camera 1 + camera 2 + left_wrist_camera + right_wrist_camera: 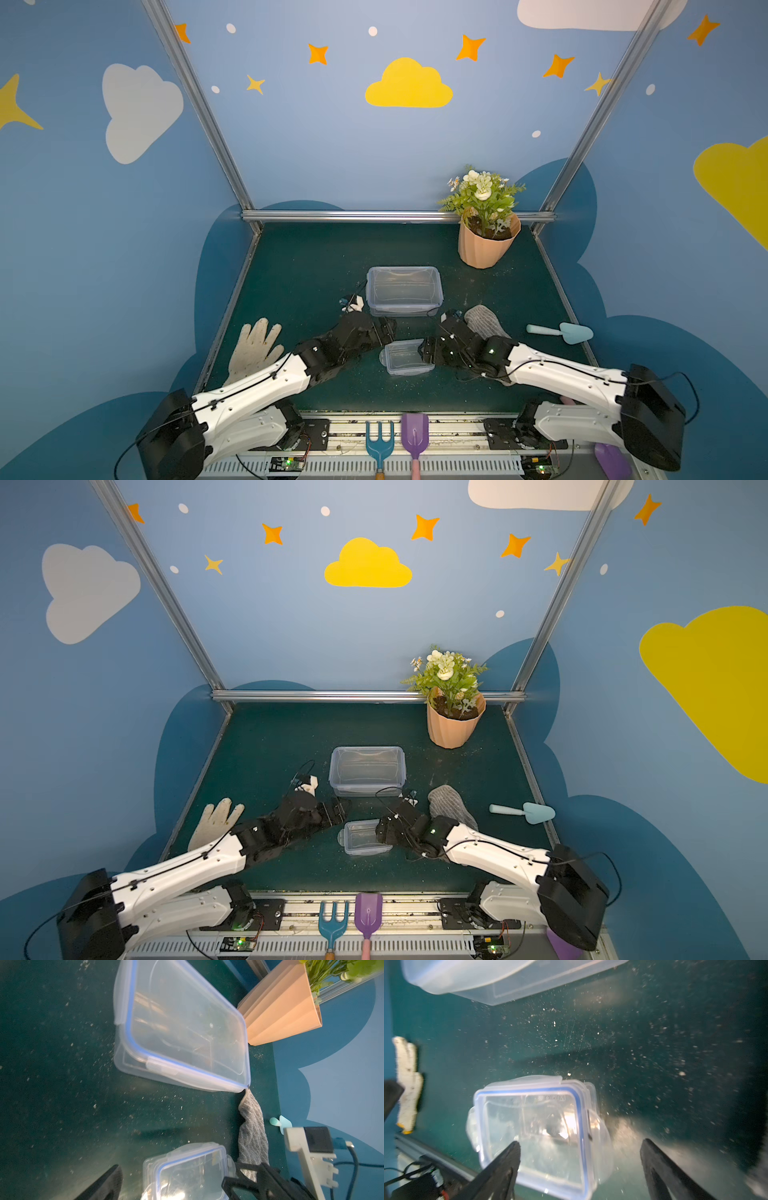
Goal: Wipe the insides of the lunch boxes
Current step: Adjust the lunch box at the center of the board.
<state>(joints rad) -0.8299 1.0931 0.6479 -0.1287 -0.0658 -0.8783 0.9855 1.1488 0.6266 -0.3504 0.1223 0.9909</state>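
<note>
The large lunch box (pixel 404 291) (pixel 182 1028) stands mid-table, its blue-trimmed lid resting on top. The small lunch box (pixel 407 358) (pixel 365 838) (pixel 533 1126) lies nearer the front, between both arms, with its lid sitting on it. My left gripper (pixel 387 329) (pixel 191 1174) is open just behind the small box's left end, holding nothing. My right gripper (pixel 424 353) (pixel 580 1151) is open at the box's right end, one finger (pixel 508 1157) over the lid. The grey striped cloth (pixel 484 322) (pixel 252 1132) lies loose behind the right wrist.
A peach flower pot (pixel 488 245) stands at the back right. A white glove (pixel 254 349) lies at the left and a pale blue trowel (pixel 567 332) at the right. A blue fork (pixel 380 444) and purple shovel (pixel 414 436) hang at the front rail. Crumbs of dirt speckle the mat.
</note>
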